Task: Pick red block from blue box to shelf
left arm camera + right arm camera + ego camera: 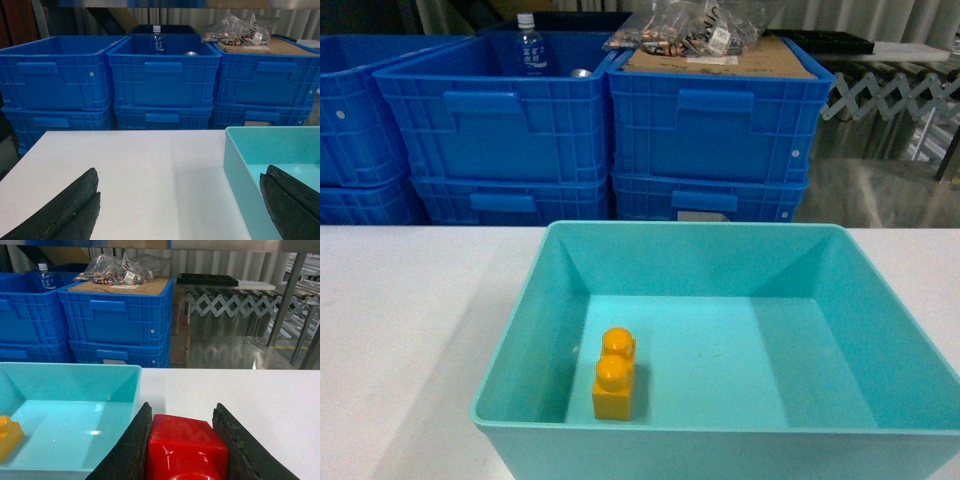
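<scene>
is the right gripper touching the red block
Touching. The right wrist view shows the right gripper with both dark fingers pressed against the sides of the red block.

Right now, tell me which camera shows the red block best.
The right wrist view: the red block fills the foreground, clamped in the right gripper, beside the blue box. The head and left wrist views show no red block at all.

No text can be read. The water bottle (530, 47) in a blue crate (500, 115) carries a label (158, 46) too blurred to make out, and the printing on the plastic bags (122, 269) is illegible.
</scene>
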Robot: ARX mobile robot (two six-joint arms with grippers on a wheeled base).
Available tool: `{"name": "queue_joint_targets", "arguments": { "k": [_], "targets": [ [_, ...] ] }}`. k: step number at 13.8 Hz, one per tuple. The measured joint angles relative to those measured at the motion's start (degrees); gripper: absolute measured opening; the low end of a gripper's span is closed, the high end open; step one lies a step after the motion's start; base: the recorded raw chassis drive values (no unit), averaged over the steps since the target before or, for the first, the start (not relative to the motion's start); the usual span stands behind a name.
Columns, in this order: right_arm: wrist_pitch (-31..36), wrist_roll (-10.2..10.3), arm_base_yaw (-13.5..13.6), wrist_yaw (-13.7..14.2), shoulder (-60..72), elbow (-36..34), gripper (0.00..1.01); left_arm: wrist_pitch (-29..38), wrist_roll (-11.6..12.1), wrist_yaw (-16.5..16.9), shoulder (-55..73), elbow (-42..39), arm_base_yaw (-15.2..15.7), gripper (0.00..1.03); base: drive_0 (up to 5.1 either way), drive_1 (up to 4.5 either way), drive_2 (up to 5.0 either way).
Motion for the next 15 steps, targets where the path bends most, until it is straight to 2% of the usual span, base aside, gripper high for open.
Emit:
{"name": "queue_joint_targets", "arguments": {
  "k": [10,15],
  "targets": [
    [0.0,0.0,0.0,0.0,0.0,0.0,0.29,0.0,0.0,-0.02,0.0,0.02,0.04,0.98,0.0,0.0,0.0],
    [0.0,0.0,0.0,0.0,0.0,0.0,0.29,-0.02,0.0,0.0,0.0,0.0,0.04,0.98,-1.5,-1.49,-1.5]
  ]
}}
